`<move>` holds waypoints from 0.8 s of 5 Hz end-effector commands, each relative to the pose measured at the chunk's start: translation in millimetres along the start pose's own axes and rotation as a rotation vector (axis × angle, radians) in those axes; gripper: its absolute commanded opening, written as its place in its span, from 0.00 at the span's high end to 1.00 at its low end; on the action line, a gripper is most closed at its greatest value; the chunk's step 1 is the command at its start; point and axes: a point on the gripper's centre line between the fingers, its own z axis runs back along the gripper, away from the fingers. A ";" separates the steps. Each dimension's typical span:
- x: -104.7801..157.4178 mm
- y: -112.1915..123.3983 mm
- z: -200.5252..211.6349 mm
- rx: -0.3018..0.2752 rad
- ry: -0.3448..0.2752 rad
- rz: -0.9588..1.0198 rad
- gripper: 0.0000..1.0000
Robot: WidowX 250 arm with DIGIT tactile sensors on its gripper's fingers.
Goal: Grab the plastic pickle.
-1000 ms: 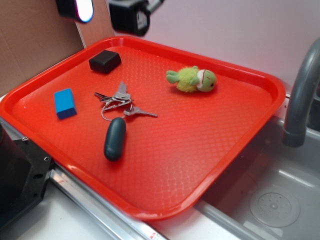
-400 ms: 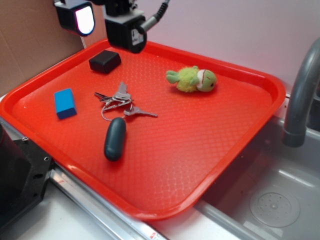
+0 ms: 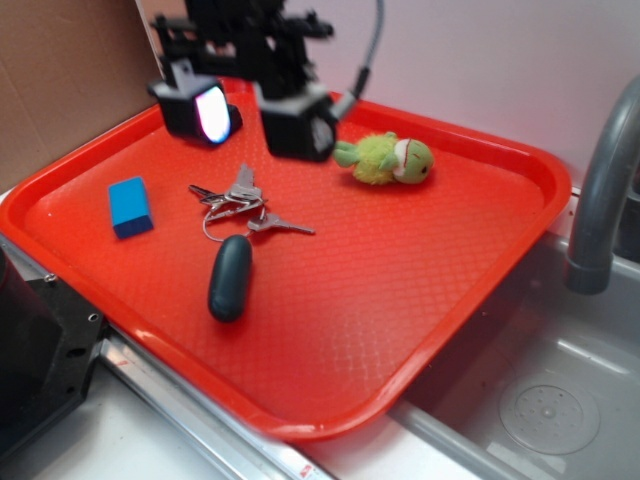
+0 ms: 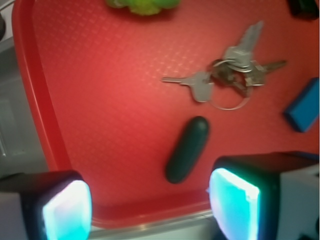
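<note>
The plastic pickle is a smooth dark green capsule lying flat on the red tray, just in front of a bunch of keys. It also shows in the wrist view, between the two fingers and a little beyond them. My gripper hangs in the air above the tray's back part, well above and behind the pickle. Its jaws stand wide apart with nothing between them. In the wrist view the gripper shows two glowing pads.
A blue block lies at the tray's left. A fuzzy light-green plush toy lies at the back. A grey faucet and sink basin are to the right. Cardboard stands at the left back.
My gripper has come down and forward from the top edge of the exterior view, over the tray's back part. It now hides the black box. Nothing on the tray has moved.
</note>
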 end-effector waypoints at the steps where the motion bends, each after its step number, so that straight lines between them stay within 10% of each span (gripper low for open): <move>1: -15.4 -3.4 -30.6 0.011 0.071 -0.003 0.00; 4: -14.1 40.3 -24.0 0.009 0.088 0.013 0.00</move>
